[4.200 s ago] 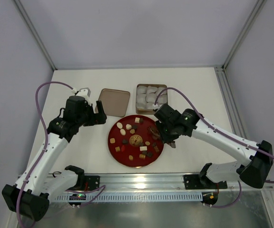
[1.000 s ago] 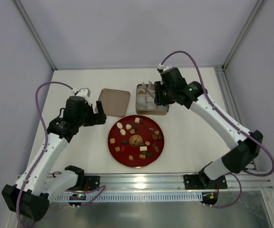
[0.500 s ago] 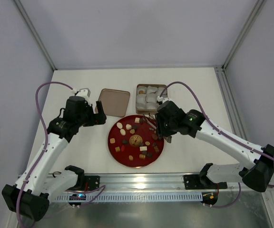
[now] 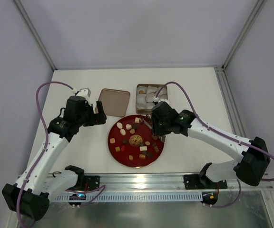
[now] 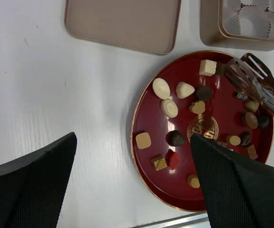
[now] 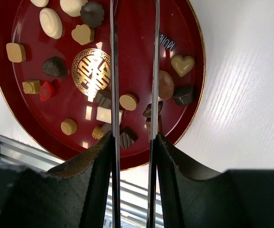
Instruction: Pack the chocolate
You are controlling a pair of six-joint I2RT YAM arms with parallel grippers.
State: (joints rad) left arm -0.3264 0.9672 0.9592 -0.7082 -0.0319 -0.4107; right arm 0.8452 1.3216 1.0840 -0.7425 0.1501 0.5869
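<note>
The chocolate (image 4: 127, 127) lies as several small dark, tan and cream pieces on a round red plate (image 4: 112, 142). In the left wrist view the chocolate (image 5: 161, 88) is spread over the plate (image 5: 136, 123). My right gripper (image 4: 157, 124) hangs over the plate's right side, shut on metal tongs (image 5: 256, 83). The tongs' two blades (image 6: 113, 71) run out between its fingers above the plate (image 6: 132, 47), with a tan round piece (image 6: 128, 101) below the gap. My left gripper (image 4: 99, 113) stands open left of the plate, holding nothing.
Behind the plate stands a square gold-brown tin (image 4: 164, 110) filled with white paper cups (image 4: 149, 97). Its lid (image 4: 114, 101) lies flat to the left of it, close to my left gripper. A metal rail (image 4: 141, 183) runs along the near table edge.
My right gripper has swung with the tongs from above the tin back down over the plate's right side. The left arm has stayed where it was.
</note>
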